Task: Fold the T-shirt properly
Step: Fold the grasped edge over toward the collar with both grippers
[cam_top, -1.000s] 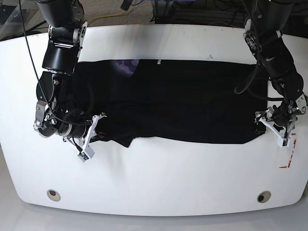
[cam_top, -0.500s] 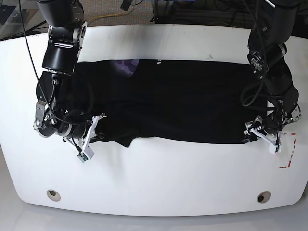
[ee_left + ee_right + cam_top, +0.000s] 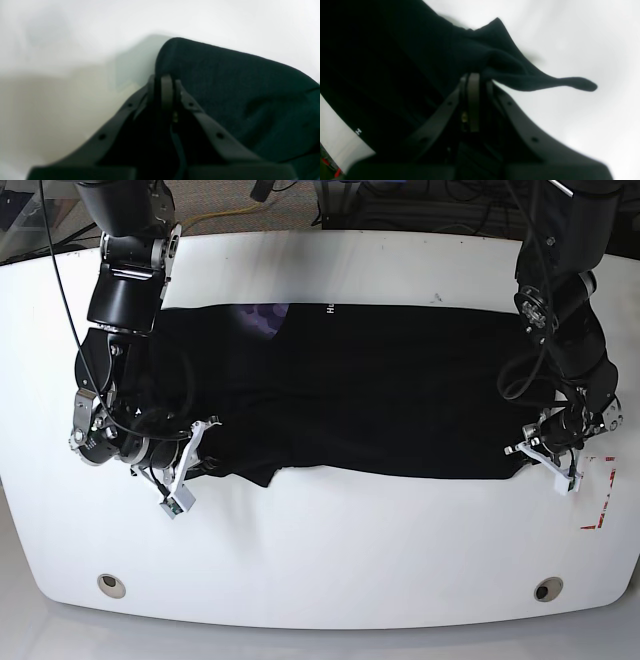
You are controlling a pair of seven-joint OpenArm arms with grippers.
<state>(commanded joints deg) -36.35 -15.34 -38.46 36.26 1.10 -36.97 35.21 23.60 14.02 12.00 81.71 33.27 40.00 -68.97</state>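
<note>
Across the white table (image 3: 400, 580) in the base view, the shirt (image 3: 400, 400) lies wide, a strip of purple print and white lettering showing at its far edge. The left gripper (image 3: 527, 452) is at the near right corner of the cloth, the right gripper (image 3: 203, 466) at the near left part. Two round metal fittings (image 3: 111, 586) sit near left and near right on the table.

Left wrist view: the claw's fingers are together, clamped on the shirt's edge.

Right wrist view: claw fingers closed on a gathered fold of shirt; a loose flap extends beside them. One white letter shows on the cloth.
</note>
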